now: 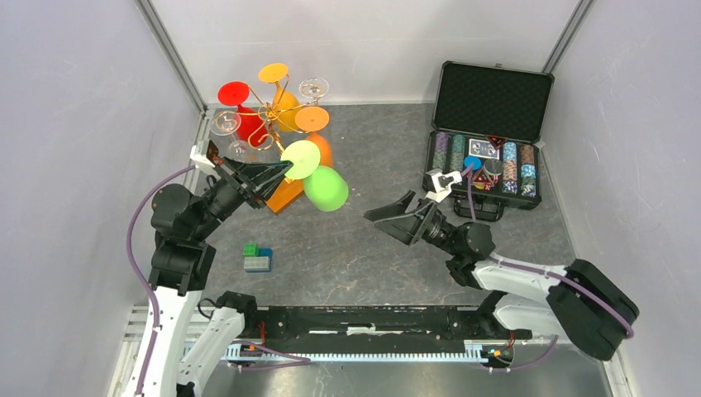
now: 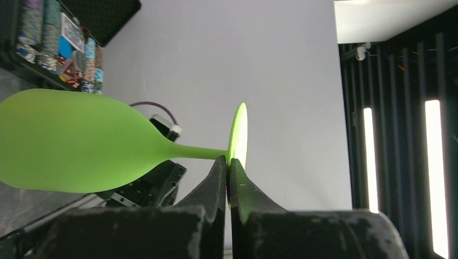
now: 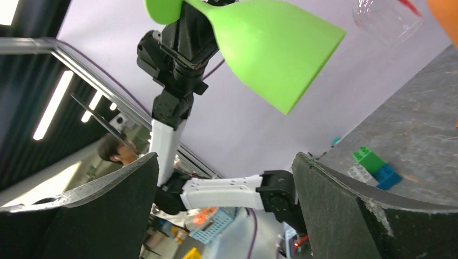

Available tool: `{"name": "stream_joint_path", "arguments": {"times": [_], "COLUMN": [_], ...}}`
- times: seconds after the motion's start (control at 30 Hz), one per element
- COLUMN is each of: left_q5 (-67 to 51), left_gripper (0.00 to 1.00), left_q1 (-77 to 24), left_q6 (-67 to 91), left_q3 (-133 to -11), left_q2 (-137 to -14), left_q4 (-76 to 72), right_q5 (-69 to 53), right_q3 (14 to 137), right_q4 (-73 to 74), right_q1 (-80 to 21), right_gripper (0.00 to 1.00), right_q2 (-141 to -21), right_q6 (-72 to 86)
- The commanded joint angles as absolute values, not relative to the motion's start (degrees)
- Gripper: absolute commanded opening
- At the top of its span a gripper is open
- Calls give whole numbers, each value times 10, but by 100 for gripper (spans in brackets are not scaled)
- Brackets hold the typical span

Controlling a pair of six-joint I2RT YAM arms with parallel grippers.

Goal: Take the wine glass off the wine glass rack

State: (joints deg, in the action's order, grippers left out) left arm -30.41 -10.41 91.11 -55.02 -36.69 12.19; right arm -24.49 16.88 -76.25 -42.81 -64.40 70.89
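The wine glass rack (image 1: 269, 112) is a gold wire stand on an orange base (image 1: 285, 197) at the back left. Red, orange and clear glasses hang on it. My left gripper (image 1: 285, 171) is shut on the foot rim of a green wine glass (image 1: 326, 188) and holds it upside down, just right of the rack and above the table. In the left wrist view the jaws (image 2: 228, 162) pinch the green foot disc (image 2: 239, 132), with the bowl (image 2: 70, 143) to the left. My right gripper (image 1: 379, 218) is open and empty, right of the glass, whose bowl (image 3: 270, 48) shows above its open jaws (image 3: 224, 162).
An open black case of poker chips (image 1: 488, 141) stands at the back right. A small stack of green and blue toy bricks (image 1: 257, 258) lies at the front left, also in the right wrist view (image 3: 375, 164). A clear glass (image 3: 386, 16) hangs at the top right there.
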Motion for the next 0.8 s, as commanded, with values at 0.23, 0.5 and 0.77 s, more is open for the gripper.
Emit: {"name": "stream_joint_path", "arguments": {"times": [0.23,0.5,0.77], "left_q5": [-304,-280,-252], "left_gripper": [2,2,2], "left_q1": [-138,-152,-156], "left_q6": [988,997,1043], "left_q3": [-564,-561,-515], "left_q2": [-367,-370,-349], "left_q4": [42,19,-43], "right_q5": [-164,-137,-89], "right_q3": [250,287,268], "right_q4": [-1025,-1110,-1122], "right_q1": [-481,-495,-497], "right_gripper": [98,74,52], "right_q2": [-753,-802,-766], "right_q6": [799,858,803]}}
